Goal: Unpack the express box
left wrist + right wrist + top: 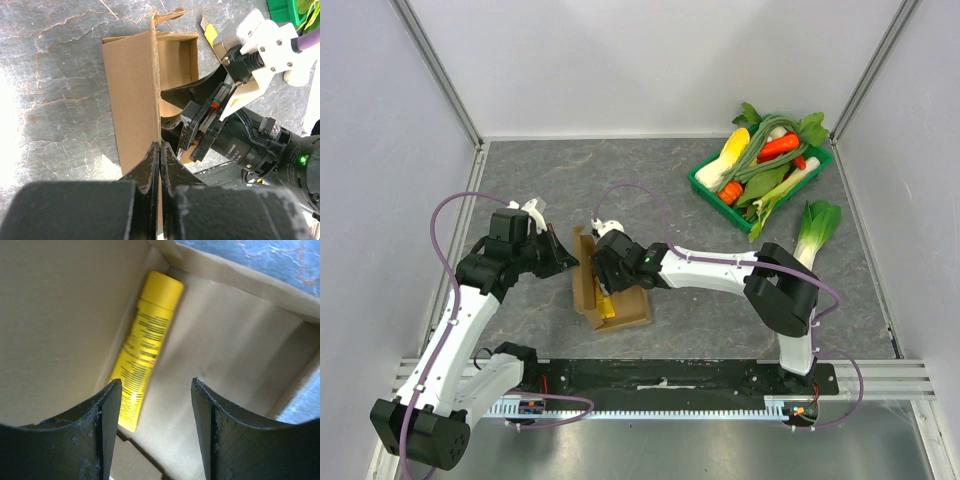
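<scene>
The express box point(628, 310) lies open in the middle of the table, its lid flap point(132, 95) standing upright. My left gripper point(160, 146) is shut on the near edge of that flap, with the cardboard pinched between its fingertips. Inside the box, a yellow tube point(147, 345) lies along the left wall. My right gripper point(156, 382) reaches down into the box point(230, 345) with its jaws open. The tube sits just beside and partly behind the left finger point(107, 410). Nothing is between the fingers. From above, the right gripper point(607, 283) covers most of the box's opening.
A green tray point(704, 186) of toy vegetables stands at the back right. A loose bok choy point(816, 228) lies on the table just in front of it, near the right arm's elbow. Walls close in the table on three sides.
</scene>
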